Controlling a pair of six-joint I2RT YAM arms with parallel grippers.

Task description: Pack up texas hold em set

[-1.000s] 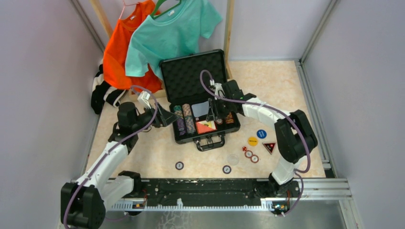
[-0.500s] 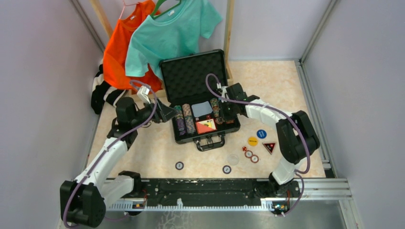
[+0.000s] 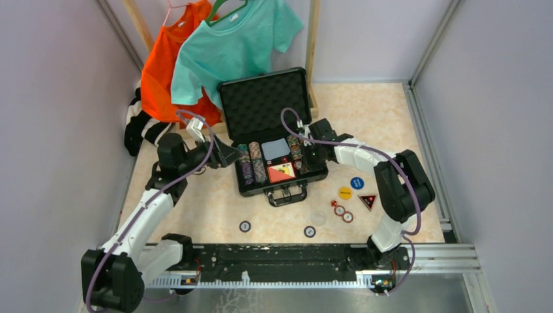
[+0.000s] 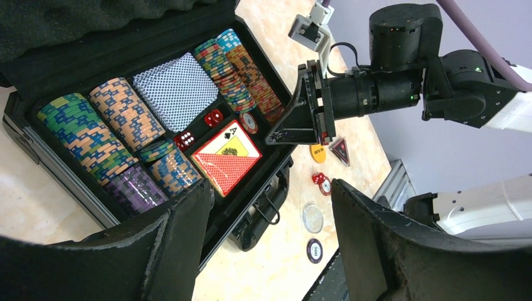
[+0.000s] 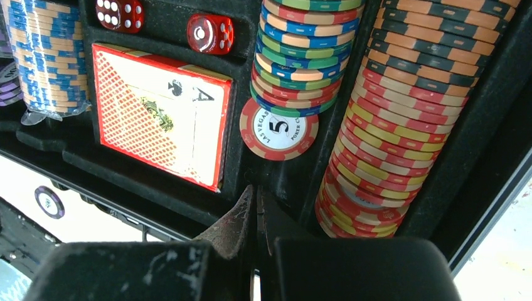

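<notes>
Top external view, left to right: the left gripper (image 3: 233, 155) hangs wide open and empty beside the left wall of the black hard briefcase (image 3: 264, 101), which lies open mid-frame. Over its right-hand chip rows the right gripper (image 3: 304, 158) is pinched closed on nothing. Red-rimmed loose poker chips (image 3: 339, 210) and a round blue button (image 3: 357, 183) lie on the table at lower right. To fetch them well, it should probably rise clear of the case wall first, then descend with fingers spread.

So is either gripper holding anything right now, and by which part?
Nothing is held. The right gripper is shut with nothing in it, over the open case near a red 5 chip; the left gripper is open and empty.
</notes>
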